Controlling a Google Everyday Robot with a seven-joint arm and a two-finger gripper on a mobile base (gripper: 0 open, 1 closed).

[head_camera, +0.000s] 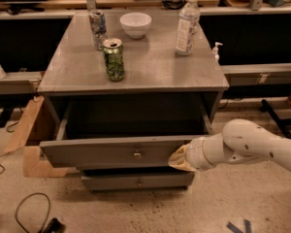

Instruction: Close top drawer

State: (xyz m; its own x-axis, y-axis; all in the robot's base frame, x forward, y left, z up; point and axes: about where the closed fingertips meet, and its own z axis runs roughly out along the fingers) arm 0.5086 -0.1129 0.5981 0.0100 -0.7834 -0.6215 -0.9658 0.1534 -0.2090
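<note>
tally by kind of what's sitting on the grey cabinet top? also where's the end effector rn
Cans: 2 (green drink can, silver drink can)
Bowls: 1 (white round bowl)
Bottles: 1 (clear plastic bottle)
Total: 4
The end effector is at the right end of the front of the wide grey wooden top drawer, which is open.

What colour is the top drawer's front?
Weathered grey, camera view; gripper at the top drawer front's right end.

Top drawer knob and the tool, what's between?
Only bare front panel of the top drawer. In the camera view, the tool is at its right end, the knob at centre.
</note>
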